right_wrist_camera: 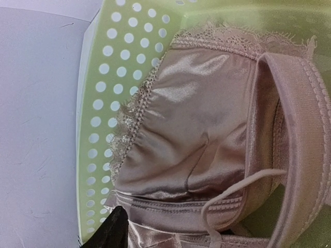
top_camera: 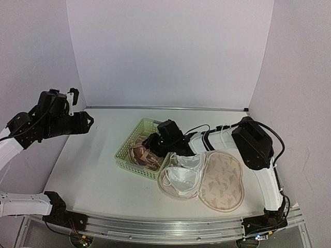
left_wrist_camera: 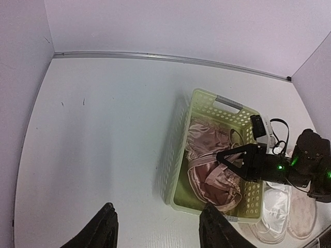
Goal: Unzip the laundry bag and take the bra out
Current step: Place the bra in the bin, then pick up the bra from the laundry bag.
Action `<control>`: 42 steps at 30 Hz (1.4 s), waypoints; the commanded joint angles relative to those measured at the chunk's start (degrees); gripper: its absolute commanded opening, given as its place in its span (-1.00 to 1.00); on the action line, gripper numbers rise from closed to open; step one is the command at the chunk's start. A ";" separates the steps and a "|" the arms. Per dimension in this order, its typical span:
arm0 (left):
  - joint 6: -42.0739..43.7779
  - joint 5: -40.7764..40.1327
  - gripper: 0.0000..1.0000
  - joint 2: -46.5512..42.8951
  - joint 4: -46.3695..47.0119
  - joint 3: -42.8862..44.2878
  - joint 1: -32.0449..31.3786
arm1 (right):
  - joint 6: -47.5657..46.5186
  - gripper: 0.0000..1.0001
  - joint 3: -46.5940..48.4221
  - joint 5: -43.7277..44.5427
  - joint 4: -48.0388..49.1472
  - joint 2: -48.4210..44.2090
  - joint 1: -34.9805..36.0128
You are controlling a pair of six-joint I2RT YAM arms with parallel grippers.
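Bra (top_camera: 144,154), pink satin with lace trim, lies in the light green basket (top_camera: 125,150) on the bench (top_camera: 88,175), outside the laundry bag (top_camera: 225,181). Bag lies unzipped and spread flat just right of the basket. Its patterned half is on the right, and white fabric (top_camera: 181,176) is bunched on the left half. Right jaws sit over the basket just above the bra, spread and gripping nothing. Right wrist view shows one finger (right_wrist_camera: 111,232) beside the cup's lower band; can't tell if it touches. Left jaws are raised well off to the bench's left, spread wide, empty, facing the basket.
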 commanded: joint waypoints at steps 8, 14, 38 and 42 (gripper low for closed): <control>0.26 2.03 0.08 1.79 1.45 2.97 -0.20 | -5.09 0.08 8.42 3.65 -18.10 -6.98 -0.11; 0.17 2.79 0.08 2.61 2.07 2.82 -0.20 | -8.67 0.15 8.40 7.26 -24.80 -10.30 -0.12; -1.21 5.96 0.08 8.97 6.39 3.58 -0.20 | -15.86 0.33 -26.93 14.28 -28.06 -46.30 -0.75; -1.57 7.07 0.08 10.86 7.58 3.79 -0.20 | -14.07 0.36 -34.03 13.00 -28.05 -51.49 -2.54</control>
